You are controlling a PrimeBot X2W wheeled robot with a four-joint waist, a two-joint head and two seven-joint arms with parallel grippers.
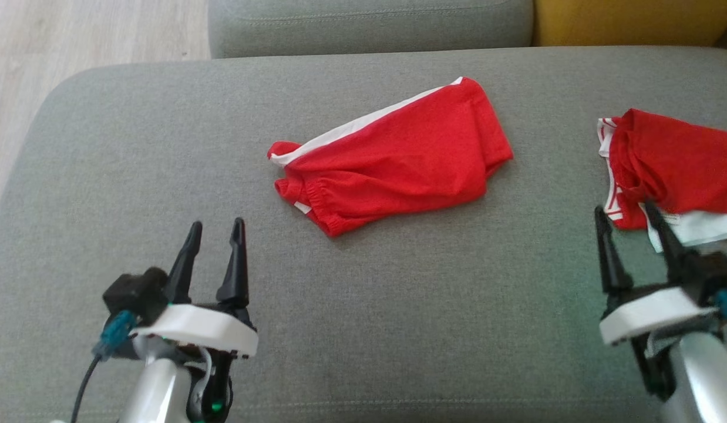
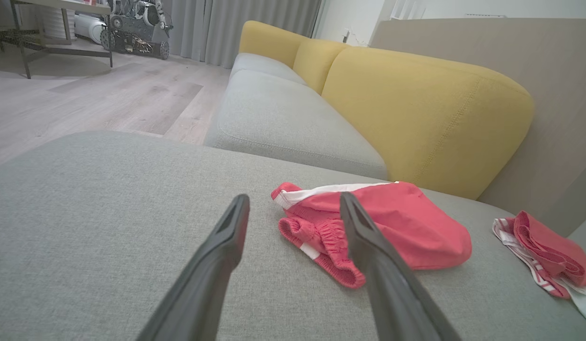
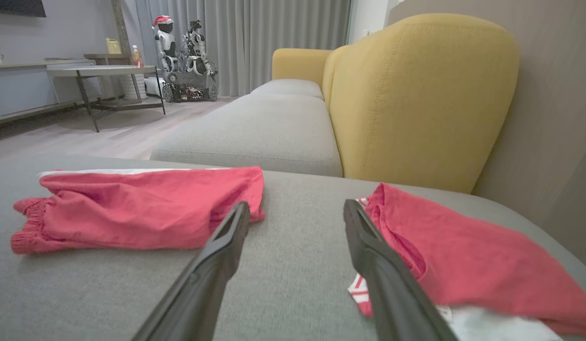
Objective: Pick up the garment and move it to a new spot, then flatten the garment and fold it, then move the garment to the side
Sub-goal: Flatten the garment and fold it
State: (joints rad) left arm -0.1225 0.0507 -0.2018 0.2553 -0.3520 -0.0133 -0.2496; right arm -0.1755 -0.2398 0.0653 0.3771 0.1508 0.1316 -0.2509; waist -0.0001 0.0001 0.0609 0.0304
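The left end effector (image 1: 218,223) stands wide apart and holds nothing. It hovers over the near left part of the grey sofa seat (image 1: 134,176), fingers pointing toward the sofa's back. Ahead of it and a little to its right lies the red garment (image 1: 393,155), a pair of shorts with a white side stripe and a gathered waistband. It rests flat near the middle of the seat, waistband end toward the left end effector, and nothing touches it.

The right end effector (image 1: 624,208) is also spread wide and empty, low over the near right part of the seat. One of its fingers overlaps the near edge of a second red garment (image 1: 675,164), which has white trim and lies bunched at the right; whether they touch cannot be told. The two garments lie well apart.

Behind the seat is a grey cushion with a yellow backrest (image 2: 425,118) to its right, and pale wooden floor (image 1: 76,35) shows beyond the sofa's left side.
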